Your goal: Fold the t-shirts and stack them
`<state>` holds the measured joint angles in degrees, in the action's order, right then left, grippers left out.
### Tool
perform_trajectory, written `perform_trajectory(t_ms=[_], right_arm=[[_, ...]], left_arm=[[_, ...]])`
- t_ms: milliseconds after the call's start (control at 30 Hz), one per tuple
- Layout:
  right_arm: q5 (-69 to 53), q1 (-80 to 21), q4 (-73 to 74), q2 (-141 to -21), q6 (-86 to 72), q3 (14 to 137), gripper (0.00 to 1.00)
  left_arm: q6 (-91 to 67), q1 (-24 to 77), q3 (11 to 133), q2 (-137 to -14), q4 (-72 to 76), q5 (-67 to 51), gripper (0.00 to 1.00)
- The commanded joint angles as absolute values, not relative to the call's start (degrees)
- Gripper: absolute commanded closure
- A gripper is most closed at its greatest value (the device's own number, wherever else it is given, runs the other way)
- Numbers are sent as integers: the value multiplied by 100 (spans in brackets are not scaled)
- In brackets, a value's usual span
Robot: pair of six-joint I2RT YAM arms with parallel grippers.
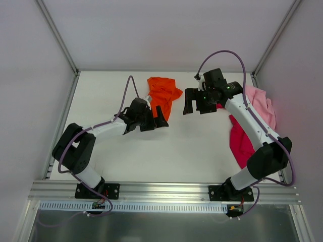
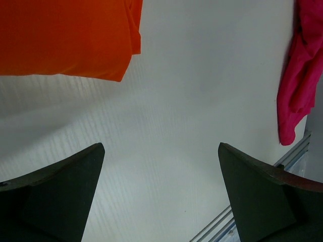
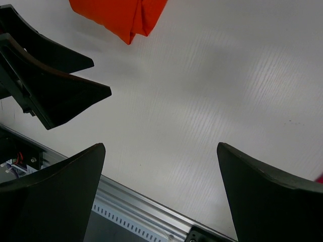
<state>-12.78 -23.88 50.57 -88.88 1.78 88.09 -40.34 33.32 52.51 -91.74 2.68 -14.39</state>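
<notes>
Top view: left arm reaches forward-right, left tool [image 1: 154, 120] just beside the orange t-shirt [image 1: 162, 93], which lies at the rear centre of the counter [image 1: 192, 151]. Right arm bends inward, right tool [image 1: 196, 106] over bare counter. Pink t-shirt [image 1: 262, 106] and magenta t-shirt [image 1: 239, 143] are heaped at the right edge.
Left wrist: jaws wide apart, holding nothing.
Right wrist: jaws wide apart, holding nothing.

Top view behind the table [image 1: 192, 146], looking down, wrist views close above it, apparently sharing the orange t-shirt [image 2: 60, 35]

white table [image 1: 166, 146], grey walls [image 1: 166, 30]
</notes>
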Motion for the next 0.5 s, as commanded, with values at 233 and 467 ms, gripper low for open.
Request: perform_trajectory(t_ms=[233,467], right_arm=[[-1072,-2487,5546,-8719,308,9062,0],[-1055,-2522,5651,-8780,316,9140,0]], left_arm=[[-4684,3278,4510,-9255,1896,-1047,1],[-4974,3278,3850,-9019,2398,-344,1]])
